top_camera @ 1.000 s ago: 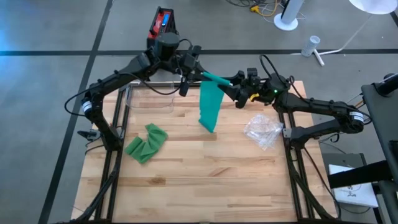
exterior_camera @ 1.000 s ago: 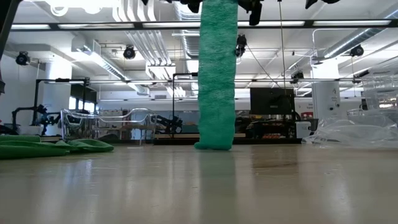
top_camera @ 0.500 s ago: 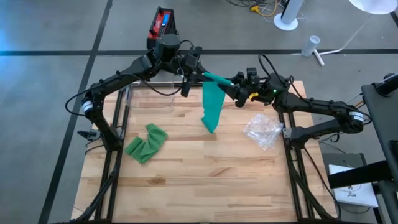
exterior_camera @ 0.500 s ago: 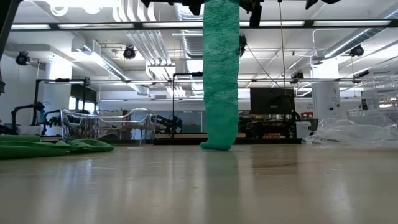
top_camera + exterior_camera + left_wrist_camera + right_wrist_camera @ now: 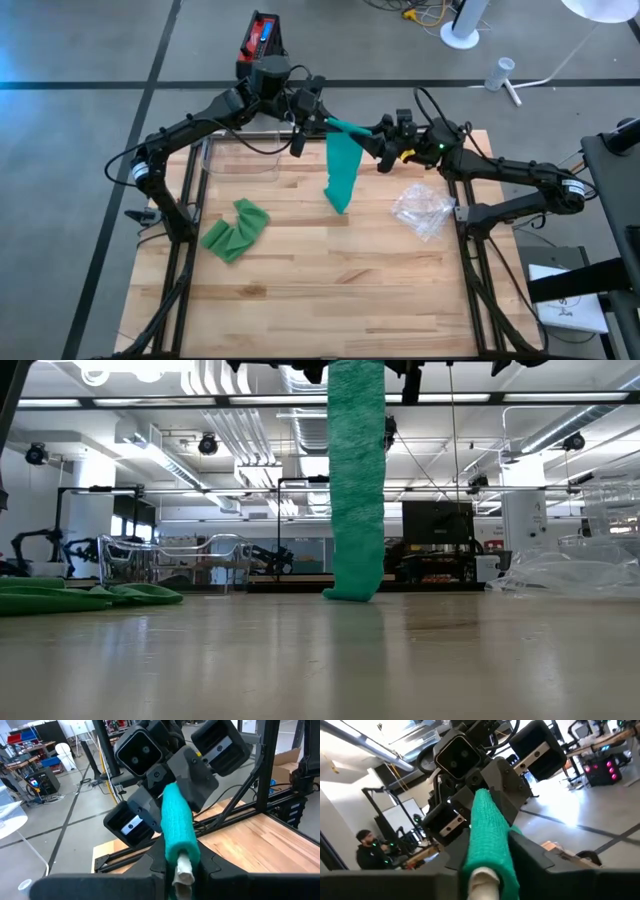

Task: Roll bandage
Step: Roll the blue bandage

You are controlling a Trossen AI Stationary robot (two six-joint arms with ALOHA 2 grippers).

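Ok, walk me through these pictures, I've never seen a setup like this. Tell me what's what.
Two dark robot arms work at a wooden table. One picture looks down from above, one looks level across the tabletop, and two come from cameras on the arms' wrists. The left gripper and right gripper face each other above the table's far side, each at one end of a green bandage roll; its loose tail hangs down to the wood. A second green bandage and a clear plastic wrapper lie on the table.
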